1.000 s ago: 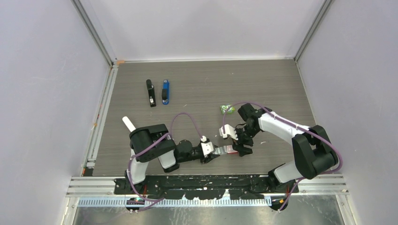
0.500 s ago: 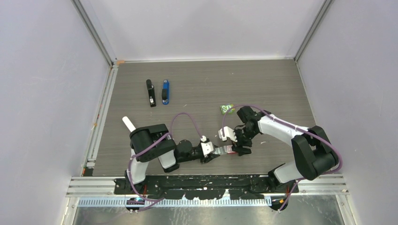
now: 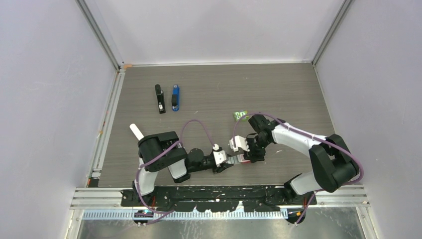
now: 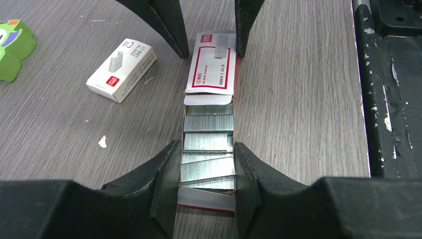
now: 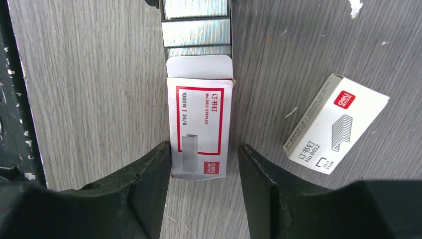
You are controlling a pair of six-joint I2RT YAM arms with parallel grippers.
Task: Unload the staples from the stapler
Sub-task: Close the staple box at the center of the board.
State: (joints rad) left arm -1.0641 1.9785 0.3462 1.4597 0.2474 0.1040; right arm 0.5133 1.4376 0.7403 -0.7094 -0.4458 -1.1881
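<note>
Left claw (image 4: 206, 147) pinches white card tray (image 4: 206, 200) of silvery ribbed staple strips (image 4: 208, 122); right claw (image 5: 204, 146) spread astride red-and-white cardboard sleeve (image 5: 200, 114). Step looks like box closing. Next: clamp, push sleeve over tray.

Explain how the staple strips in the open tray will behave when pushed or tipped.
The staples lie loose and overlapping in the tray, so they probably slide if tipped. Thin joined strips may snap if bent.
</note>
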